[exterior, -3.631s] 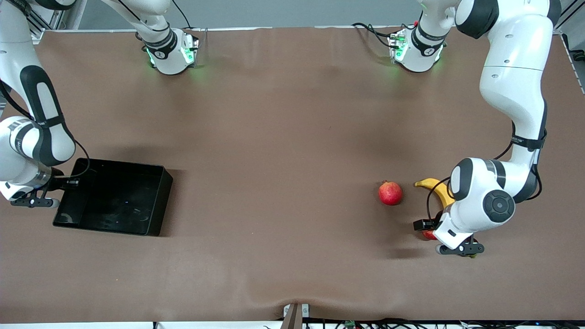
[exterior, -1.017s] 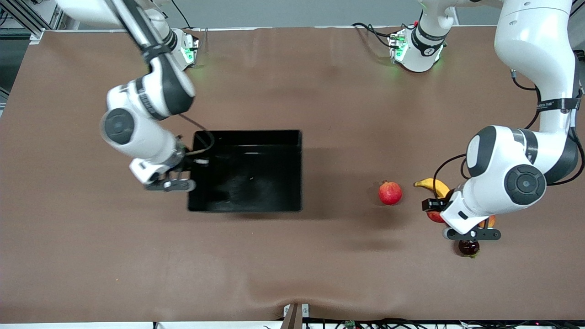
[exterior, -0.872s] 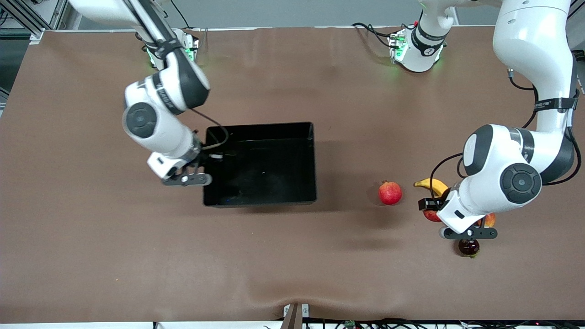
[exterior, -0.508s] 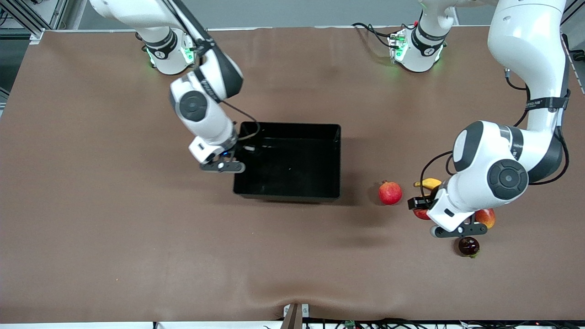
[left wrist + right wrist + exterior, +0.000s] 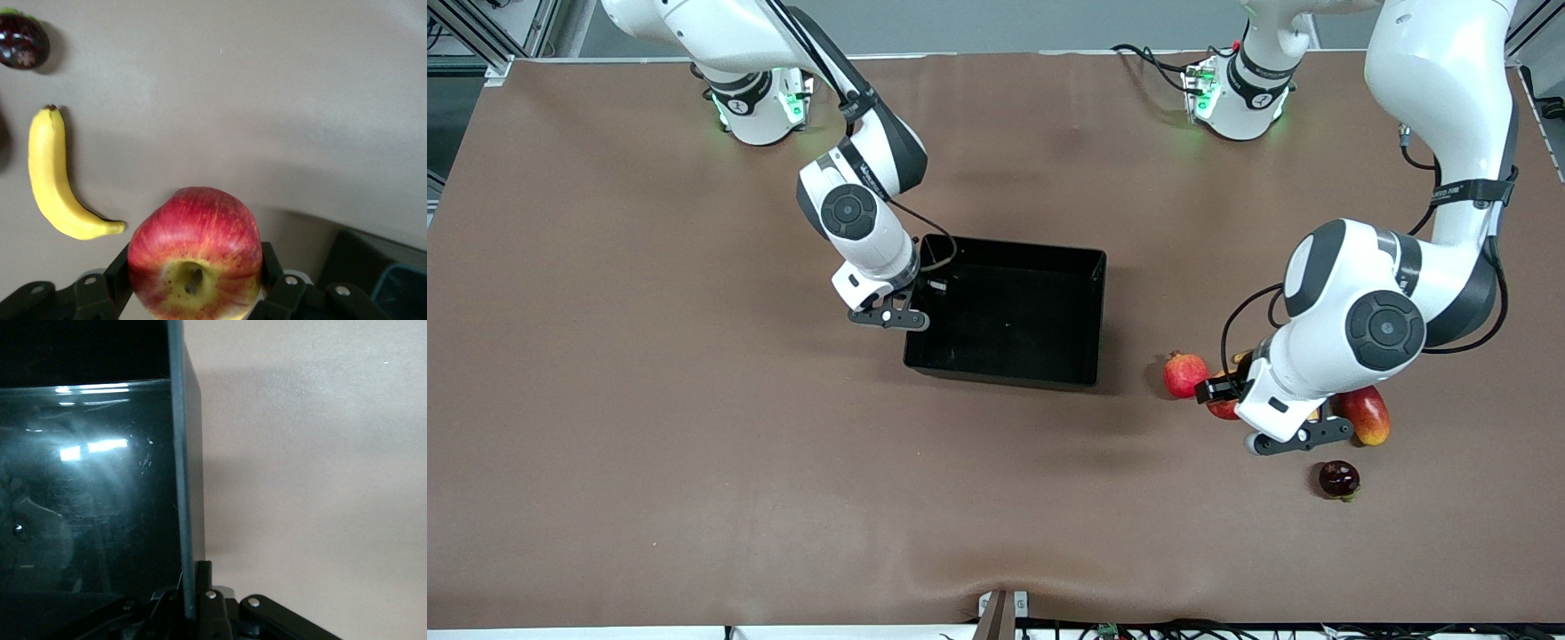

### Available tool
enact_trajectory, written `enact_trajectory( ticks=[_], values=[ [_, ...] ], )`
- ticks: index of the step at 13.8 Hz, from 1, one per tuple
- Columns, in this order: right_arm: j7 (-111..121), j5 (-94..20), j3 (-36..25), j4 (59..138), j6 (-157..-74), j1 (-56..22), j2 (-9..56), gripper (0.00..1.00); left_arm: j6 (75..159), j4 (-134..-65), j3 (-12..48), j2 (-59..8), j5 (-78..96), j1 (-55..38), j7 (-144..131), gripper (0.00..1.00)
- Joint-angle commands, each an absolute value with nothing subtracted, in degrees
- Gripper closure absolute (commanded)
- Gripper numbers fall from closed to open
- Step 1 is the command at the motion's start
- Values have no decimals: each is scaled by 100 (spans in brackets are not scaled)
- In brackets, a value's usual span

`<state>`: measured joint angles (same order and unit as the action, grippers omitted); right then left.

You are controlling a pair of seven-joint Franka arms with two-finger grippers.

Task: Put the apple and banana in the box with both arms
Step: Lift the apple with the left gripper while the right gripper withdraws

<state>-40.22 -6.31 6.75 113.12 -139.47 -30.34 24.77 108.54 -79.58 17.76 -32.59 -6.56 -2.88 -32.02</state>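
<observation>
The apple [image 5: 193, 250], red with a yellow stem dimple, hangs above the table beside the redder fruit, with my left gripper [image 5: 195, 270] shut on it. Only a sliver of the apple [image 5: 1224, 409] shows under the left hand in the front view. The banana [image 5: 52, 180] lies on the brown cloth below; in the front view the left arm hides nearly all of it. The black box [image 5: 1096, 313] is at the table's middle. My right gripper [image 5: 908, 312] is shut on its wall [image 5: 179, 467] at the right arm's end.
A redder round fruit with a crown tip [image 5: 1185, 374] lies between the box and the left hand. An oblong red-yellow mango [image 5: 1368, 415] and a small dark round fruit [image 5: 1338, 478] lie toward the left arm's end, nearer the front camera.
The right gripper has brought the box from the right arm's end to the table's middle. The left gripper has risen with the apple and shifted toward the box, uncovering the mango.
</observation>
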Motion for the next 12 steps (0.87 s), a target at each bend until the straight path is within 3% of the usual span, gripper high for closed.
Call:
enact_trajectory(
  ticks=[1,2,3,4,9,12],
  values=[
    [-4201,-650,615,11259,-14211,-3129,2645,100,10819,-8086,2038,-3076,-519,-290,-3715,100],
    [-4236,-650,615,11250,-14238,-3129,2663,98,10828,-8086,2117,-3085,-527,-307,-3970,100],
    [-4236,-650,607,11250,-14238,-3129,2672,53,10828,-8086,2179,-3085,-536,-334,-4138,100],
    [-4245,-650,606,11250,-14238,-3120,2672,1,10828,-8095,2214,-3085,-536,-404,-4261,100],
    [-4386,-650,589,11171,-14133,-2963,2260,0,10811,-8147,2224,-3076,-554,-825,-5035,100],
    [-4307,-633,571,11171,-13608,-2455,1760,0,10819,-8349,2241,-3067,-580,-1079,-5359,100]
  ],
)
